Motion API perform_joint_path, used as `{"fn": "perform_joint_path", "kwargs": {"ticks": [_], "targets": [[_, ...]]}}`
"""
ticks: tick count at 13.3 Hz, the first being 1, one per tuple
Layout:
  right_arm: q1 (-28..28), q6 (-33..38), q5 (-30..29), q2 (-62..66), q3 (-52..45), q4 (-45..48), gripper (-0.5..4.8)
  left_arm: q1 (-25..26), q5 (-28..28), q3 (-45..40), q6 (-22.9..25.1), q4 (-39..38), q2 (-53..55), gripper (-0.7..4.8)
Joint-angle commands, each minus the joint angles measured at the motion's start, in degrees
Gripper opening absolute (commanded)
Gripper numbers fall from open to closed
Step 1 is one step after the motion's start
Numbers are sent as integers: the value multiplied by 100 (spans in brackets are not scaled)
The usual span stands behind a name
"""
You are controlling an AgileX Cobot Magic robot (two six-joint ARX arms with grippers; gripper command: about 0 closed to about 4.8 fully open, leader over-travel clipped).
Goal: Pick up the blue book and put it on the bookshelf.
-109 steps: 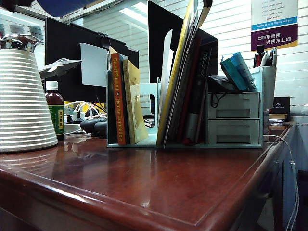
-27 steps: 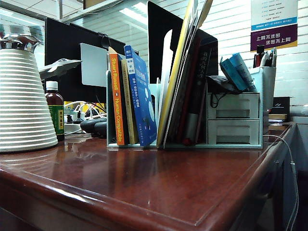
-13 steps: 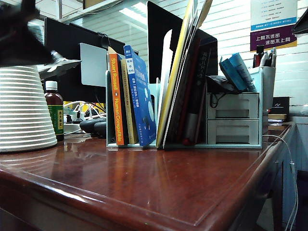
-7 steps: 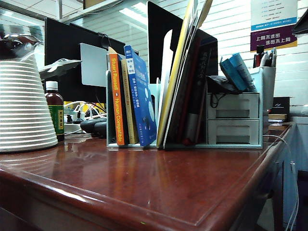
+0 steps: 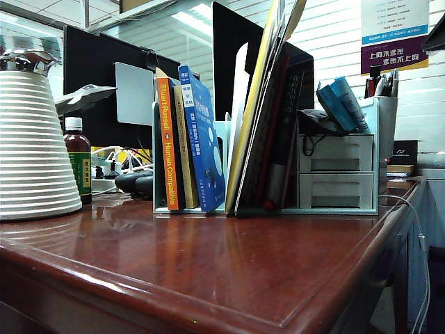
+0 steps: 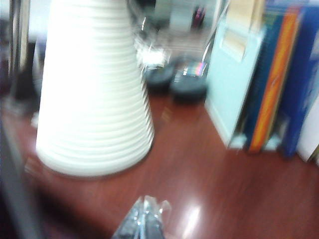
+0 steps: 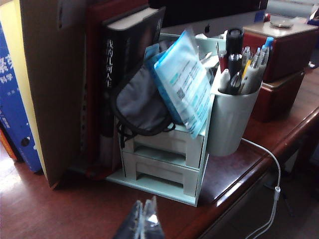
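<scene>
**Mia:** What do you see from the side camera?

**Ben:** A shiny dark red table (image 5: 229,271). The bookshelf (image 5: 337,170) stands on it, with black screens (image 5: 97,76) and a white slatted wall behind. The blue book (image 5: 204,142) stands upright in the bookshelf, touching the books next to the orange book (image 5: 167,142). A big white ribbed jug (image 5: 35,149) and a small brown bottle (image 5: 78,163) stand at the left. A bit of the right gripper shows at the top right edge.

**Mia:** And the left arm's camera?

**Ben:** It is blurry. The left gripper (image 6: 144,224) hangs over the bare table, its fingers pressed together, holding nothing. The white jug is just ahead of it. The blue book (image 6: 301,79) is farther ahead, off to one side.

**Mia:** And the right arm's camera?

**Ben:** The right gripper (image 7: 143,221) is closed too, and empty. Right ahead of it are the two small drawers (image 7: 167,159). Only this view shows the pen cup (image 7: 232,122) from above; the white cable (image 7: 271,194) hangs off the table edge. The blue book (image 7: 15,109) is far to the side, past a brown folder (image 7: 57,89).
</scene>
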Motion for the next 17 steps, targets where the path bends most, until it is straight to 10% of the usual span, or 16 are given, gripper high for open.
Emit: {"fn": "perform_joint_path", "kwargs": {"ticks": [1,4,11,17], "targets": [[7,26,4,-11,26,59,-7,13,-68,-4,297,-306,4,-6],[7,26,4,-13,26,57,-7,-380,-988,-4,387,-323,4,10],[-57,22,70,-203,-105,55,-7,-376,-1010,-4,380,-293,4,26],[-1213,-129,319,-3871,-2507,-195,-7,-376,-1010,-4,380,-291,4,26]]}}
